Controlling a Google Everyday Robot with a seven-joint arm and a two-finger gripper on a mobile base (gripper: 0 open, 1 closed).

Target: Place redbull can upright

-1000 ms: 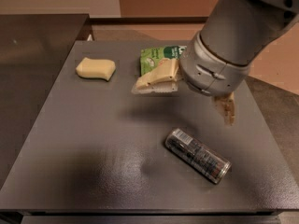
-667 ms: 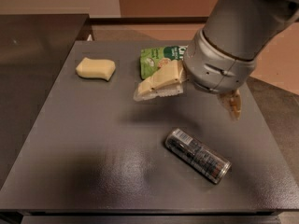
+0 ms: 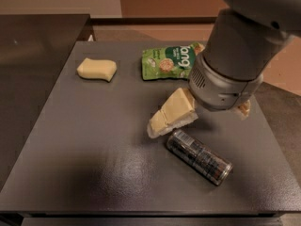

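The redbull can (image 3: 200, 157) lies on its side on the dark grey table (image 3: 94, 149), front right, its long axis running from upper left to lower right. My gripper (image 3: 200, 118) hangs from the big grey wrist just behind and above the can. It is open. One cream finger (image 3: 170, 116) points down-left, with its tip close to the can's left end. The other finger (image 3: 244, 108) only peeks out on the right behind the wrist. Nothing is held.
A green snack bag (image 3: 170, 60) lies at the back of the table, partly behind the arm. A pale yellow sponge-like block (image 3: 96, 69) lies at the back left. A darker counter (image 3: 33, 55) adjoins on the left. The table's front edge is near the can.
The arm has come down and forward toward the can. The left finger has moved from beside the green bag to just above the can's left end. The can has not moved.
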